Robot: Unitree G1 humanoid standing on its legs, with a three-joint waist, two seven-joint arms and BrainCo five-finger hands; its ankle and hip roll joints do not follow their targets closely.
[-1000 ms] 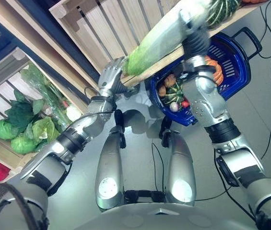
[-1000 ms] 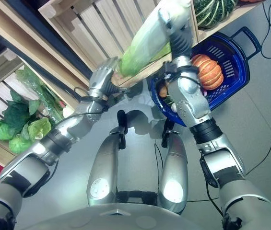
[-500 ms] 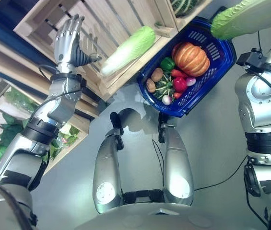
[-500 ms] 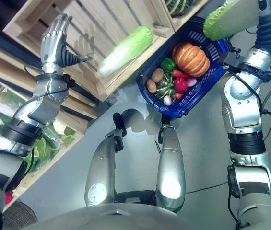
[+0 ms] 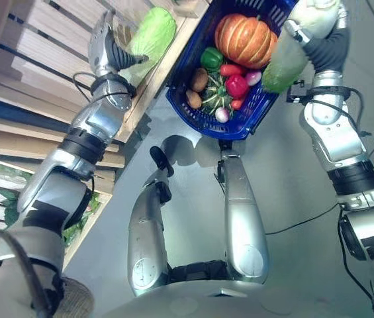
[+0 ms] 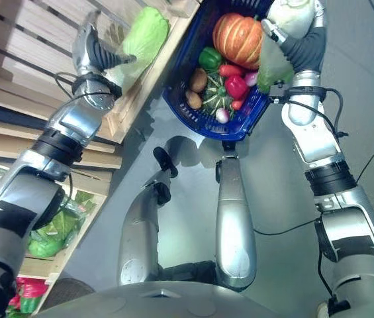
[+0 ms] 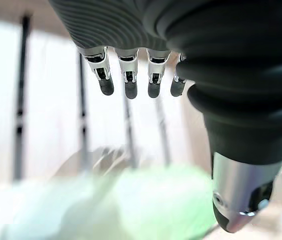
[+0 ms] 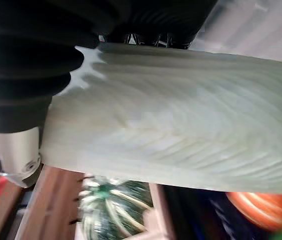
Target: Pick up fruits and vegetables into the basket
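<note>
Up top, the wooden crate shelf (image 5: 54, 46) fills the upper left, a napa cabbage (image 5: 150, 33) lying on its edge where the left robot hand (image 5: 104, 46), fingers straight and empty, could reach it. Upper centre, the blue basket (image 5: 239, 126) holds a pumpkin (image 5: 243, 36), peppers and potatoes. The right robot hand (image 6: 302, 40) grips a second napa cabbage (image 5: 286, 53) over the rim, probably to drop in.

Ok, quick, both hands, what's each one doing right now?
Left hand: open, fingers straight, holding nothing, above a cabbage on the wooden shelf.
Right hand: shut on a napa cabbage by the blue basket.
</note>
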